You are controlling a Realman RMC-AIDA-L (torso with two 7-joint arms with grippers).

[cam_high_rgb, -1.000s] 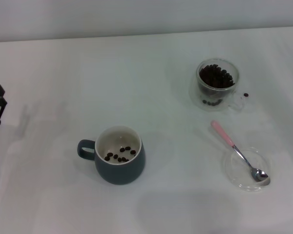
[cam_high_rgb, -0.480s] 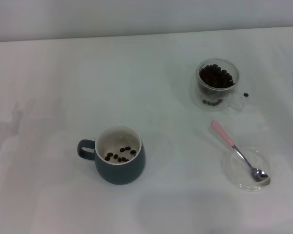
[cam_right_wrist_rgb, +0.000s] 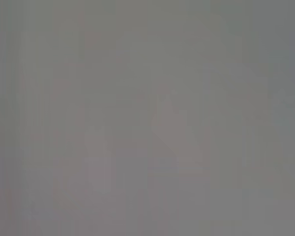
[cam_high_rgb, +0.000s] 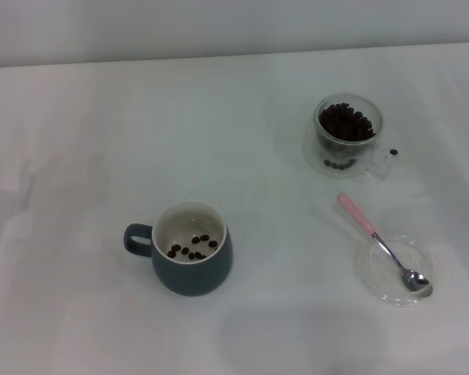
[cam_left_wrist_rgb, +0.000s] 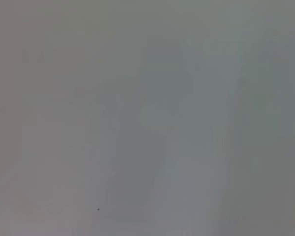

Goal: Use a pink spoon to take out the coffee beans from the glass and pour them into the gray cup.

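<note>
Resting with its bowl in a clear dish [cam_high_rgb: 375,281], the pink spoon [cam_high_rgb: 381,244] is seen near-right; beans fill the glass [cam_high_rgb: 348,134] beyond, and a few beans [cam_high_rgb: 192,248] lie in the gray cup [cam_high_rgb: 189,250]. The left gripper is part open, the right nearly closed.

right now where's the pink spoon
In the head view the pink spoon lies on the robot's right, bowl resting in the shallow clear glass dish, handle pointing toward the glass of coffee beans.
</note>
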